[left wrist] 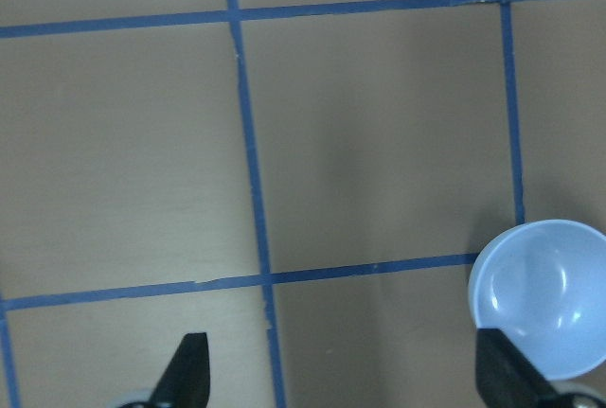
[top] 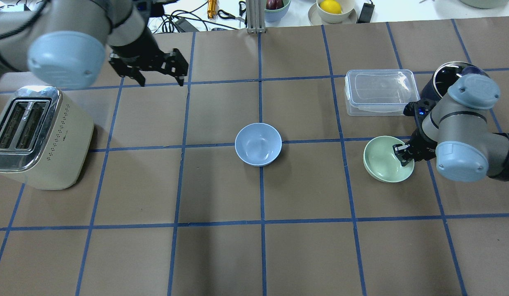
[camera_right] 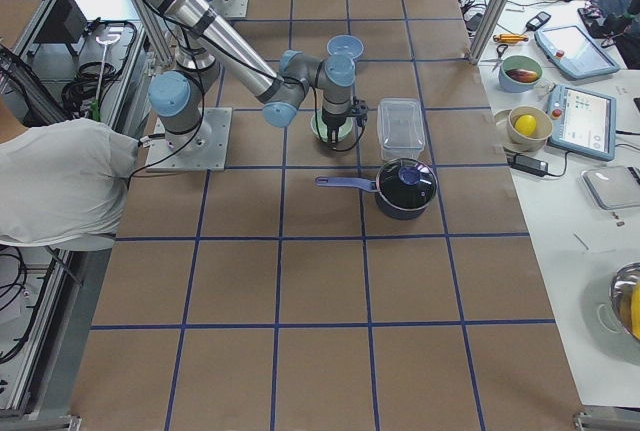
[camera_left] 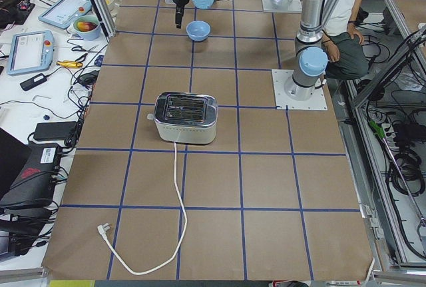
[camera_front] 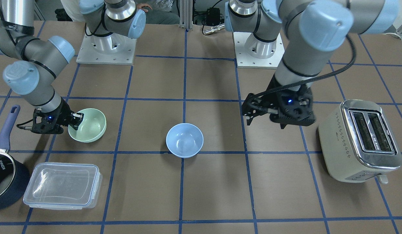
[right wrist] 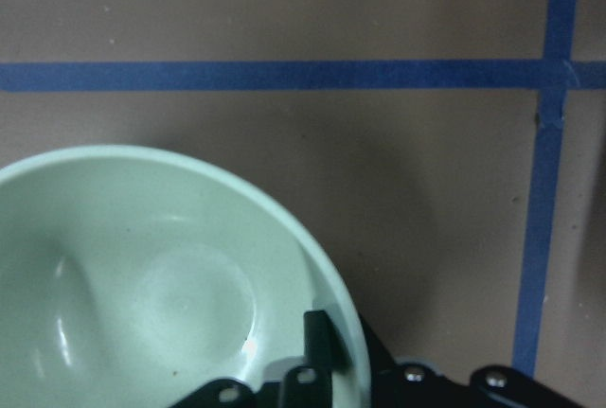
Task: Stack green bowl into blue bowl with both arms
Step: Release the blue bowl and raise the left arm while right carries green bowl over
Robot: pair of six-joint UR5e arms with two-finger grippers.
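Note:
The pale green bowl (top: 384,160) sits on the table at my right, but at the left in the front view (camera_front: 90,126). My right gripper (top: 403,154) is shut on its rim, one finger inside (right wrist: 322,342) and one outside. The light blue bowl (top: 258,144) stands upright and empty at the table's middle, also in the front view (camera_front: 184,139). My left gripper (top: 162,83) is open and empty, hanging above the table far beyond and to the left of the blue bowl. The left wrist view shows the blue bowl (left wrist: 540,299) by one fingertip.
A cream toaster (top: 36,135) stands at the left. A clear lidded plastic box (top: 380,90) and a dark navy saucepan (top: 447,78) stand just beyond the green bowl. Blue tape lines grid the brown tabletop.

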